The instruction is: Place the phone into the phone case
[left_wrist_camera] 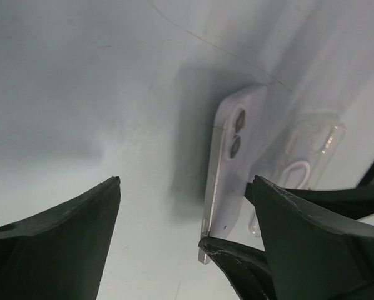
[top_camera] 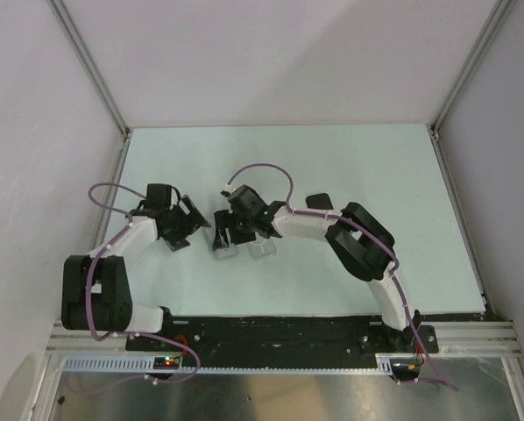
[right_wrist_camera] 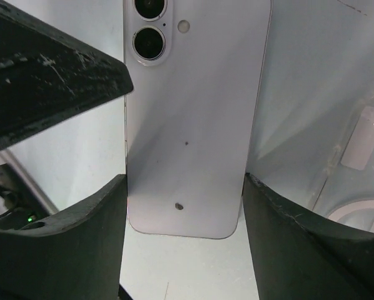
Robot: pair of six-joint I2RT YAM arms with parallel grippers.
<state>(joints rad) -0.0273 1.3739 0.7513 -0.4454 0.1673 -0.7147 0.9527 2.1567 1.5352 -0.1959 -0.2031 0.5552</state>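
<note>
From the top external camera, both arms reached over the pale table (top_camera: 376,193) toward its middle. The left gripper (top_camera: 190,230) pointed right with its jaws apart and nothing between them, and the right gripper (top_camera: 230,239) sat just beside it, angled down at the surface. The white phone (top_camera: 226,253) showed as a pale shape under the right gripper's tips. The clear phone case (top_camera: 264,252) lay just to its right on the table, with the phone not yet in it. In the left wrist view, the left gripper (left_wrist_camera: 186,184) stood wide open, its two dark fingers (left_wrist_camera: 55,244) framing the scene without touching anything. Beyond them the phone (left_wrist_camera: 227,162) was held in the right gripper, its back with the two camera lenses turned to the right. A dark finger of the right gripper (left_wrist_camera: 237,262) was pressed against one long edge. The phone case (left_wrist_camera: 309,153) lay flat on the table (left_wrist_camera: 80,94) just behind the phone, its camera cut-out and ring visible; whether the two touched could not be told. In the right wrist view, the right gripper (right_wrist_camera: 185,178) was clamped across the width of the phone (right_wrist_camera: 193,112), one finger against each long edge, with the lenses at the far end and the back facing the camera. A scuffed black part (right_wrist_camera: 49,81) crossed the upper left corner, and which arm it belonged to was unclear. The phone case (right_wrist_camera: 362,181) showed at the right edge, beside the phone.
</note>
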